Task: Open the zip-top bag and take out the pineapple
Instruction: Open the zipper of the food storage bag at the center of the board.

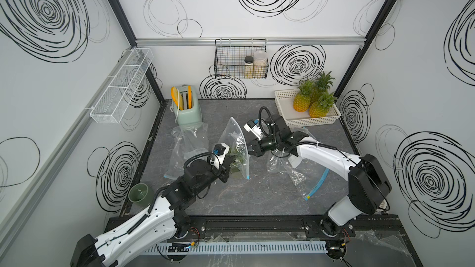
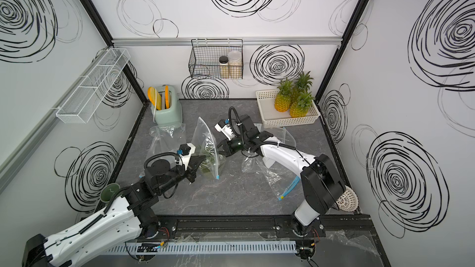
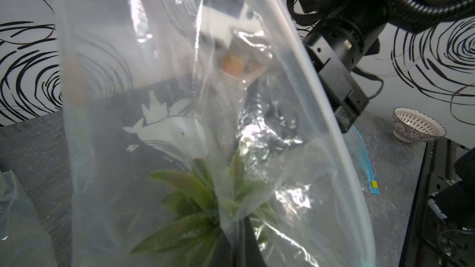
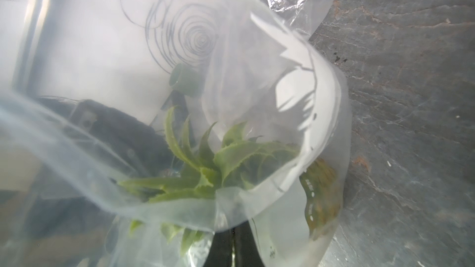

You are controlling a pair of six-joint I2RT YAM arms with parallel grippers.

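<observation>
— What holds what, going from the left?

— Near left, a green cup (image 1: 138, 193); I cannot read its inside. Far left, a toaster (image 1: 187, 115) with yellow slices standing in it, and a clear bag (image 1: 189, 138) just in front. In the middle of the desk (image 1: 257, 196) the zip-top bag (image 1: 234, 137) stands up with the pineapple (image 1: 235, 161) inside. A wire basket (image 1: 226, 60) on the far wall carries two jars (image 1: 248, 66). Far right, a white basket (image 1: 282, 104) holds three more pineapples (image 1: 302, 100). A crumpled bag (image 1: 300, 175) lies nearer, partly under the right arm.

— And the jaws?

— Left jaws are clenched on the zip-top bag's left side and right jaws on its right edge, both pinching film.

— Anything unclear?

— Only the leafy crown (image 4: 205, 170) reads sharply; the fruit's body blurs behind plastic. Whether the seal is parted, I cannot tell.
</observation>
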